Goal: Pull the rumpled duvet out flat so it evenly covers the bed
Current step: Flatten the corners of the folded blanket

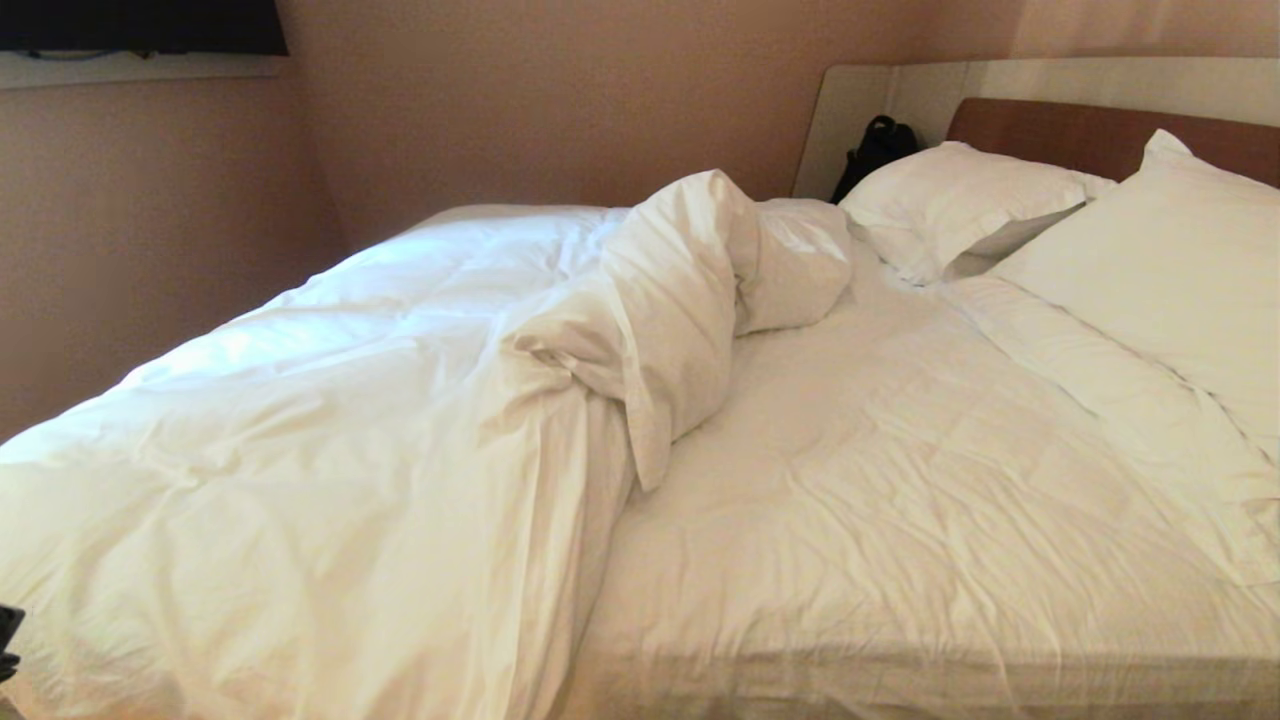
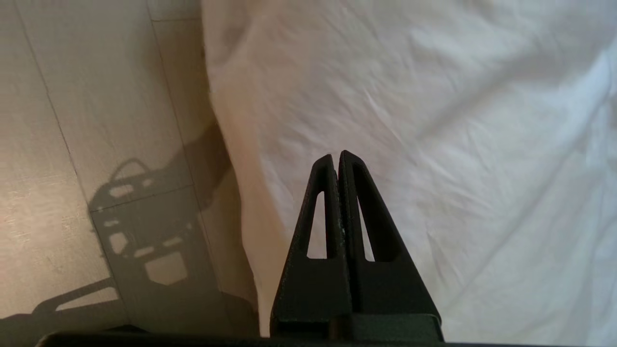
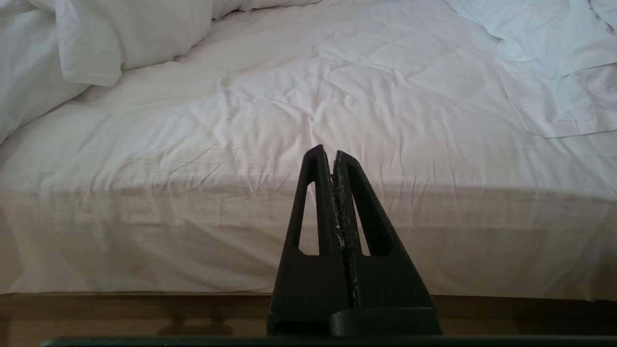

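Note:
The white duvet point(image 1: 300, 450) lies bunched over the left half of the bed point(image 1: 1090, 135), with a twisted ridge point(image 1: 670, 290) standing up near the middle. The flat sheet point(image 1: 900, 450) on the right half is uncovered. My left gripper point(image 2: 336, 156) is shut and empty, hovering over the duvet's hanging side point(image 2: 434, 120) by the bed's corner. My right gripper point(image 3: 326, 152) is also shut with nothing in it. It sits low in front of the bed's near side, facing the sheet point(image 3: 337, 96), with the duvet's fold point(image 3: 120, 38) off to one side.
Two white pillows point(image 1: 960, 205) point(image 1: 1170, 270) lean against the brown headboard. A black bag point(image 1: 875, 150) sits behind them by the wall. Pale floor point(image 2: 96, 120) runs beside the bed. The dark wooden base point(image 3: 144, 308) shows under the sheet.

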You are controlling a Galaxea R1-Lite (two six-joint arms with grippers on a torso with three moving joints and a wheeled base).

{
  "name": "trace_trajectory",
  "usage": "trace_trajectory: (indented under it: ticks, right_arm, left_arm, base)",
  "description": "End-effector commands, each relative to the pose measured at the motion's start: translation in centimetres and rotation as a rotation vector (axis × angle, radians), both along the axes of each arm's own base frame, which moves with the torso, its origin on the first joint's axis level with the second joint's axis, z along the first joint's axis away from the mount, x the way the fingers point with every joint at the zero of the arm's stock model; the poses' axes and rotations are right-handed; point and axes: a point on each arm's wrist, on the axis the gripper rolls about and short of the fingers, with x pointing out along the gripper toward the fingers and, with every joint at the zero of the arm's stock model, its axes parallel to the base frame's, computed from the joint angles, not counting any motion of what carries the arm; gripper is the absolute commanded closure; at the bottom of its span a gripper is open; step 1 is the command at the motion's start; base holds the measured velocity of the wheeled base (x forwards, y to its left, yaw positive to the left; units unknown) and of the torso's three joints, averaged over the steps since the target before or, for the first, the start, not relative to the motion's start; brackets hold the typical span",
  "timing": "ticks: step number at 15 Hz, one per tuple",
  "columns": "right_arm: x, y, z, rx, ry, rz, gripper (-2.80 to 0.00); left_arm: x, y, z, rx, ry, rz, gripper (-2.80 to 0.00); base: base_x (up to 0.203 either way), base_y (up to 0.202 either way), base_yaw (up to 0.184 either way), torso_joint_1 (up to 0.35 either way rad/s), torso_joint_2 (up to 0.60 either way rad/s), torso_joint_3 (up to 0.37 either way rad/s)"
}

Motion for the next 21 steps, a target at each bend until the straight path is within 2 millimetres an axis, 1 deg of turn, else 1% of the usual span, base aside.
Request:
trace_trajectory:
  ticks: [1, 3, 5, 6, 7, 11, 14, 17, 21]
  right_arm:
    - [0.0, 0.0, 0.0, 0.000, 0.002, 0.000, 0.00]
    - [0.0, 0.0, 0.0, 0.000, 0.002, 0.000, 0.00]
    - [0.0, 0.0, 0.0, 0.000, 0.002, 0.000, 0.00]
    - [0.0, 0.0, 0.0, 0.000, 0.002, 0.000, 0.00]
    - [0.0, 0.0, 0.0, 0.000, 0.002, 0.000, 0.00]
    - [0.0, 0.0, 0.0, 0.000, 0.002, 0.000, 0.00]
    - [0.0, 0.0, 0.0, 0.000, 0.002, 0.000, 0.00]
    - [0.0, 0.0, 0.0, 0.000, 0.002, 0.000, 0.00]
    - [0.0, 0.0, 0.0, 0.000, 0.002, 0.000, 0.00]
  left_arm:
    - [-0.7, 1.0, -0.1, 0.006, 0.005, 0.032, -2.80]
    - [-0.7, 1.9, -0.4, 0.007, 0.009, 0.051, -2.80]
    - [-0.8, 3.7, -0.9, 0.008, 0.013, 0.087, -2.80]
    - [-0.7, 3.9, -1.0, 0.013, 0.013, 0.086, -2.80]
    - [-0.5, 4.5, -1.4, 0.018, 0.022, 0.079, -2.80]
    - [0.7, 6.5, -2.4, 0.036, 0.022, 0.027, -2.80]
    - [1.5, 8.0, -4.0, 0.047, 0.020, 0.017, -2.80]
    - [2.7, 9.4, -4.5, 0.053, -0.030, -0.022, -2.80]
    - [4.3, 10.5, -4.8, 0.051, -0.080, -0.078, -2.80]
  base:
    - [0.000, 0.000, 0.000, 0.000, 0.00, 0.000]
    - [0.000, 0.000, 0.000, 0.000, 0.00, 0.000]
    - [0.000, 0.000, 0.000, 0.000, 0.00, 0.000]
    - [0.000, 0.000, 0.000, 0.000, 0.00, 0.000]
    - [0.000, 0.000, 0.000, 0.000, 0.00, 0.000]
    - [0.000, 0.000, 0.000, 0.000, 0.00, 0.000]
    - [0.000, 0.000, 0.000, 0.000, 0.00, 0.000]
    - [0.000, 0.000, 0.000, 0.000, 0.00, 0.000]
    - [0.000, 0.000, 0.000, 0.000, 0.00, 0.000]
